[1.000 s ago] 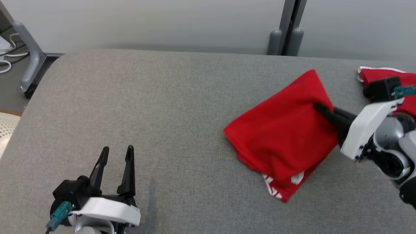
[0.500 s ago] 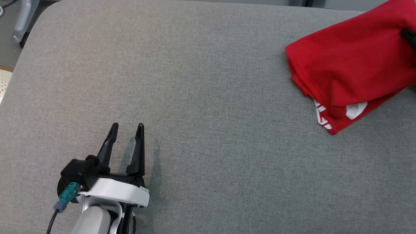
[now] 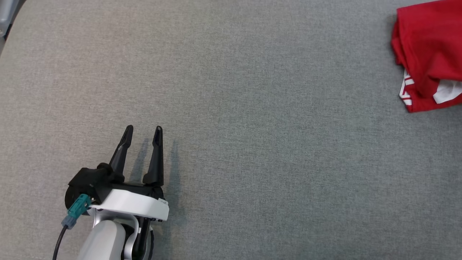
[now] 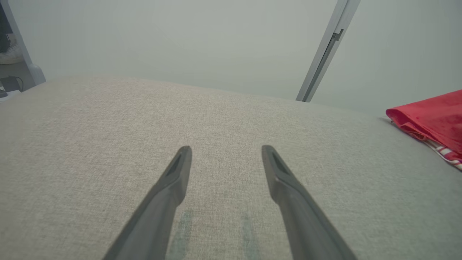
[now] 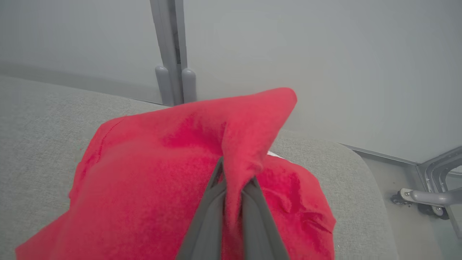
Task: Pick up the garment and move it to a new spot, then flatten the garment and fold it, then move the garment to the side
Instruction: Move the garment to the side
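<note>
- Head view — found left claw (image 3: 144,127) spread, holding nothing, over grey surface (image 3: 252,108); red garment (image 3: 429,54) well to its right, further ahead.
- Left wrist view — confirmed left claw (image 4: 226,148) parted; red garment (image 4: 433,115) far right of fingertips.
- Right wrist view — noted right claw (image 5: 234,177) pinching a raised fold of red garment (image 5: 144,180).

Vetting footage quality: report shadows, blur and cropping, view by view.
Head view: sharp, even light; left gripper casts a soft shadow rightward on the grey fabric surface; red garment cropped at the edge. Right wrist view: right gripper looks soft up close.
</note>
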